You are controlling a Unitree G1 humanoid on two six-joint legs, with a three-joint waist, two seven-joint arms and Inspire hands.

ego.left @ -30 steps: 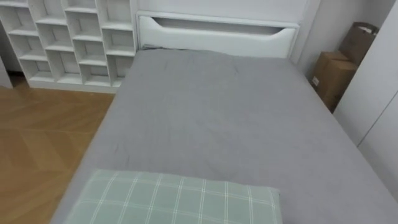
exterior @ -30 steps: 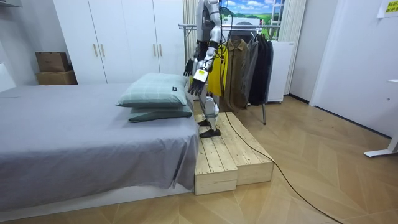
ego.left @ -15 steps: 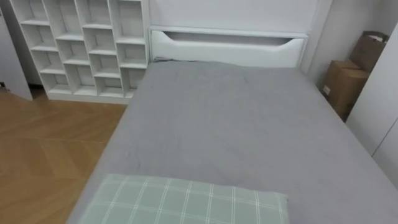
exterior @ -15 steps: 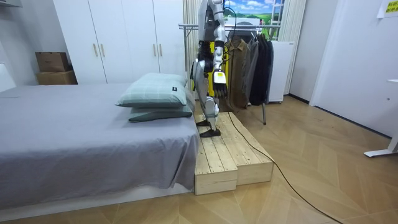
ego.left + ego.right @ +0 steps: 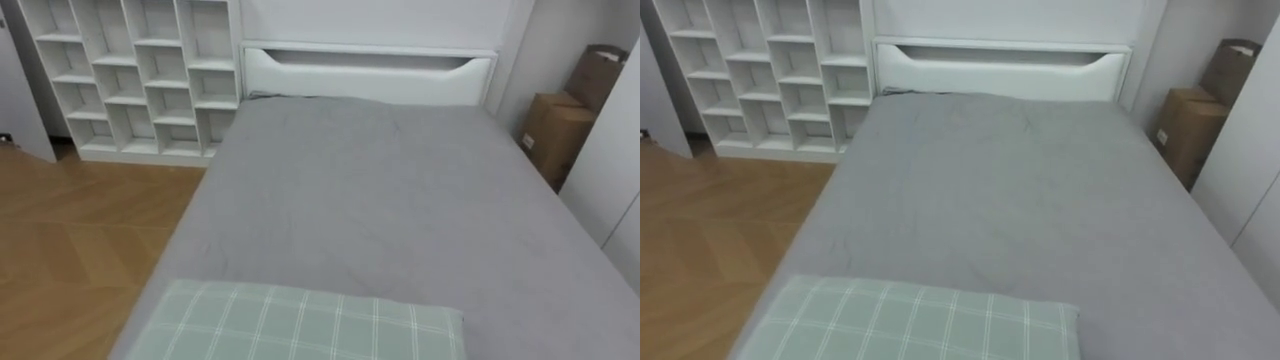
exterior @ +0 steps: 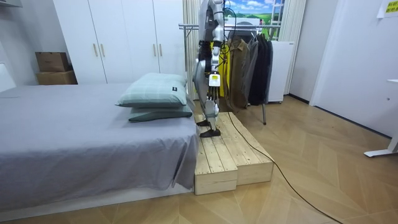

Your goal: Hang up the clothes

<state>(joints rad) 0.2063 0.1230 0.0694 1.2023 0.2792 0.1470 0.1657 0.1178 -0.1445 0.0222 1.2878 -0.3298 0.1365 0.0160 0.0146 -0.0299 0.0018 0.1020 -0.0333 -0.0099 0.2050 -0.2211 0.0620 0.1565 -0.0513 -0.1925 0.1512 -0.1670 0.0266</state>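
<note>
I stand on a wooden platform [image 6: 227, 158] at the pillow end of a grey bed [image 5: 380, 200], facing along it. Behind me a clothes rack [image 6: 189, 26] holds a yellow garment [image 6: 222, 62], a brown jacket [image 6: 239, 71] and dark coats [image 6: 261, 68]. My left hand [image 6: 212, 87] hangs at my side with relaxed fingers and holds nothing. A green checked pillow [image 5: 300, 320] lies at the bottom of my view, stacked on a darker pillow [image 6: 160, 113].
A white cube shelf [image 5: 140, 80] stands left of the bed's far end. Cardboard boxes [image 5: 555, 135] and white wardrobes [image 6: 124, 37] are on my right. A white board [image 5: 365, 70] closes the bed's far end. Wooden floor [image 5: 70, 240] runs along the bed's left side.
My left arm, raised in front of me a second ago, has dropped to hang at my side. My head view has lifted and shifted slightly over the bed.
</note>
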